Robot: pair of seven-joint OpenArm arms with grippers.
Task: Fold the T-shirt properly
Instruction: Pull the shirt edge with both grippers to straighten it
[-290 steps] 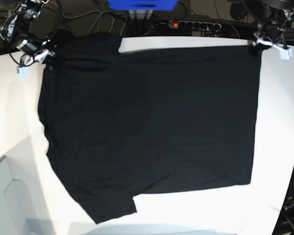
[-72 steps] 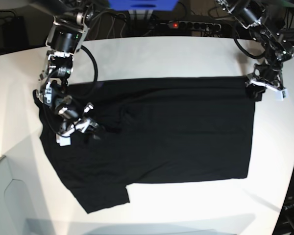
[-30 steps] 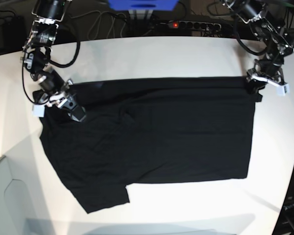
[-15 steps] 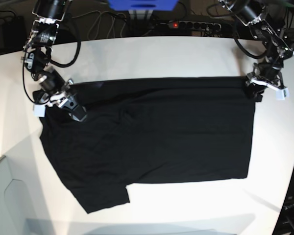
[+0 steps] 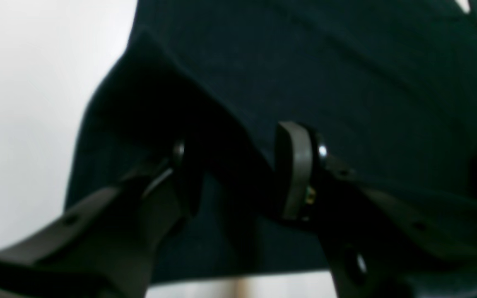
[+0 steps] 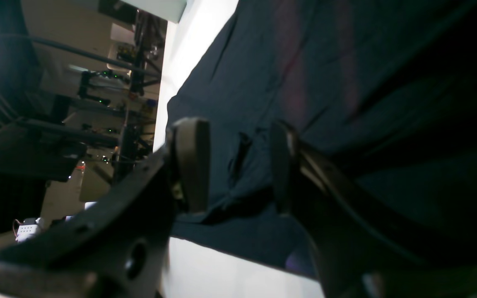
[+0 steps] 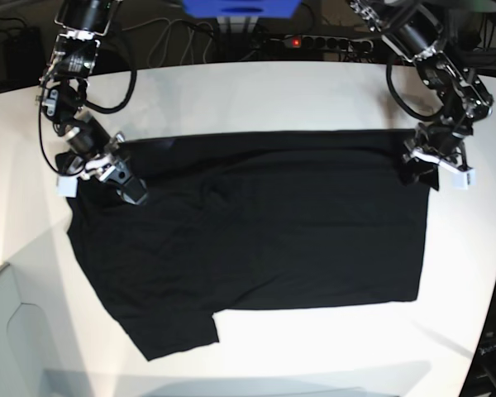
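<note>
The white table [image 7: 256,91] has bare room beyond every edge of the black T-shirt [image 7: 264,231], which lies flat across its middle, top edge folded straight. The left gripper [image 5: 238,174] sits at the shirt's upper corner, jaws parted around a raised ridge of cloth. The right gripper [image 6: 232,165] hovers over the opposite upper corner, jaws parted, empty between them.
</note>
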